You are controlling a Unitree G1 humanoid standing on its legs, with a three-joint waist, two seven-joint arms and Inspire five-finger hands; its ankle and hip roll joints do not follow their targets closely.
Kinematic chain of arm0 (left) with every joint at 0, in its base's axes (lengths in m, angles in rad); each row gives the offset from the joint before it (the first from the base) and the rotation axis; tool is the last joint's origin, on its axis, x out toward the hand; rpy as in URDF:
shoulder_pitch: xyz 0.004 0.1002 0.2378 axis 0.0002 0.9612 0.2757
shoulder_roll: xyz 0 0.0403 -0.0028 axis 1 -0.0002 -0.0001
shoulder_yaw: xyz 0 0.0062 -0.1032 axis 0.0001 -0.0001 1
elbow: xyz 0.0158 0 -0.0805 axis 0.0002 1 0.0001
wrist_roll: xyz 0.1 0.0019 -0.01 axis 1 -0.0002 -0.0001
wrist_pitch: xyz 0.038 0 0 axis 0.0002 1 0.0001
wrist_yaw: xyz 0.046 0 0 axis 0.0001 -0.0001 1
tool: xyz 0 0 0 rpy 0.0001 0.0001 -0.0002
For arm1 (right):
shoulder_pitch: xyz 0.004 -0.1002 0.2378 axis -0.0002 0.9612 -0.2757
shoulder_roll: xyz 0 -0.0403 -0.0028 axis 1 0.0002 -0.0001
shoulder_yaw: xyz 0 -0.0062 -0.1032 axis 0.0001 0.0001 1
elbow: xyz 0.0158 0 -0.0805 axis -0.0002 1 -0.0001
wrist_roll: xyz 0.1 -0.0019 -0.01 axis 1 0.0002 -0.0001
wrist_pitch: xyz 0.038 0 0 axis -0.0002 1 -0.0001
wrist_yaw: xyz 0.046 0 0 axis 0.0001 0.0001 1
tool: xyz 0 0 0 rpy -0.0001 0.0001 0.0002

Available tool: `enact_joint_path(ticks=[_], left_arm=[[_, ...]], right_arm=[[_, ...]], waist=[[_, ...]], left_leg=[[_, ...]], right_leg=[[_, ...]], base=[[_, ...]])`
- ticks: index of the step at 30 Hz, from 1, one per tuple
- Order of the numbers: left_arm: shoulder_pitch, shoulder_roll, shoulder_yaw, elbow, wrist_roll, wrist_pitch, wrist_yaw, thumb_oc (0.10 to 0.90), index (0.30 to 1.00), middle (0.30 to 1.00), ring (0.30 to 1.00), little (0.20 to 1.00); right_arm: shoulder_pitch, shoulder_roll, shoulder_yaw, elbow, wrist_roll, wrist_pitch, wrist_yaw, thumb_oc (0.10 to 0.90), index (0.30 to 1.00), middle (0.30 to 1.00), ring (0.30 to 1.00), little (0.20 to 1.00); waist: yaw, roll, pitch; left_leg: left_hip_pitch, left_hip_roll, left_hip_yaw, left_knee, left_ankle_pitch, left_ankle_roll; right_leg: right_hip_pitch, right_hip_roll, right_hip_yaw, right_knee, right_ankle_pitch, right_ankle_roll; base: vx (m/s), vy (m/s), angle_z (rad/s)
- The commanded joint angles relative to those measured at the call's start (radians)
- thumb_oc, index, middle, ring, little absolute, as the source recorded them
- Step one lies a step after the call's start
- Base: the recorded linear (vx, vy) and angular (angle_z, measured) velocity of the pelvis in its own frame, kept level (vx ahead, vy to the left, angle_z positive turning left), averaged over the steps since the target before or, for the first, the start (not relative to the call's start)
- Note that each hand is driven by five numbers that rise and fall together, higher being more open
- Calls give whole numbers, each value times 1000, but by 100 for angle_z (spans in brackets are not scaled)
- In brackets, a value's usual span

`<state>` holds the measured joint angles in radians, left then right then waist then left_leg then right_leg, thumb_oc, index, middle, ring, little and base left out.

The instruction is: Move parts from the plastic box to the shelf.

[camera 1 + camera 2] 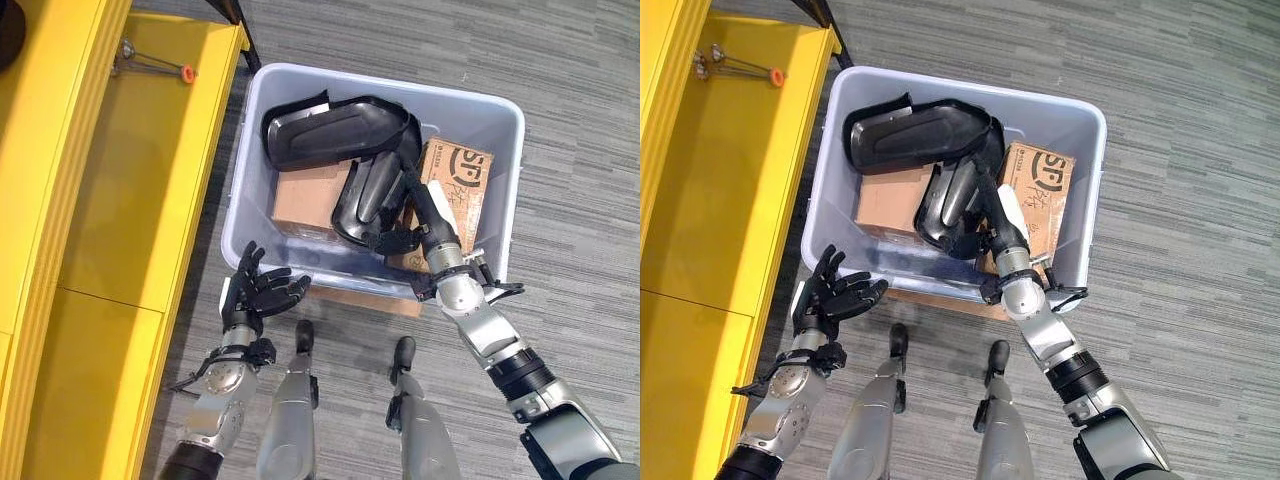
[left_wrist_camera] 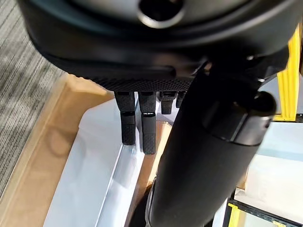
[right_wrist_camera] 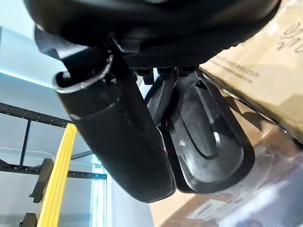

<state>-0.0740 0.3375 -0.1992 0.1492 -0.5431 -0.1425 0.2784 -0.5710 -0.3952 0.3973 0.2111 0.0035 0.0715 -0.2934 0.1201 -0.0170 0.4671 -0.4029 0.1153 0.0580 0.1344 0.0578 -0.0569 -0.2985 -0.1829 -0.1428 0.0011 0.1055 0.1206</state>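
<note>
Grey carpet floor, yellow metal shelf [image 1: 120,180] at frame left bare of parts; both black moulded plastic parts [image 1: 340,130] in pale-blue plastic box [image 1: 505,170] at centre, right hand [image 1: 425,225] reaching the smaller, grip indeterminate; left hand [image 1: 255,290] spread outside the box's near wall; transfer judged barely begun.

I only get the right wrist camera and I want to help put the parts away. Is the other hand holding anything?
Observer: No. The left hand is open and holds nothing. It is outside the plastic box, by its near left corner.
Operator: Are there more black parts than mine?
Observer: Yes. A larger black part lies at the far side of the box, beyond the smaller black part that your right hand is reaching for.
Operator: Where is the shelf?
Observer: The yellow shelf stands to the robot's left of the box.
</note>
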Motion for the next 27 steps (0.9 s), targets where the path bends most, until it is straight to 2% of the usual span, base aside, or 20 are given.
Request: enact_joint_path(ticks=[1,15,27], left_arm=[[60,49,16,-57,5,-25,37,900,1000,1000,1000,1000],[49,49,18,-64,7,-30,57,900,1000,1000,1000,1000],[40,53,11,-78,2,-40,70,900,1000,1000,1000,1000]], right_arm=[[-71,32,-6,-116,-16,-69,-21,900,1000,1000,1000,1000],[-97,38,11,-104,-78,-57,-26,900,1000,1000,1000,1000],[-161,17,5,-80,-147,-39,-53,900,1000,1000,1000,1000]], waist=[[9,-47,-25],[13,-36,-2],[21,-1,32]], left_leg=[[-124,34,-43,167,-70,-13],[-160,16,-56,187,-78,-5],[-229,-17,-85,259,-108,8]], right_leg=[[94,-144,-17,61,-58,76],[76,-151,-27,88,-70,77],[-6,-163,-14,248,-137,68]], base=[[-5,23,6],[1,9,3],[-14,18,11]])
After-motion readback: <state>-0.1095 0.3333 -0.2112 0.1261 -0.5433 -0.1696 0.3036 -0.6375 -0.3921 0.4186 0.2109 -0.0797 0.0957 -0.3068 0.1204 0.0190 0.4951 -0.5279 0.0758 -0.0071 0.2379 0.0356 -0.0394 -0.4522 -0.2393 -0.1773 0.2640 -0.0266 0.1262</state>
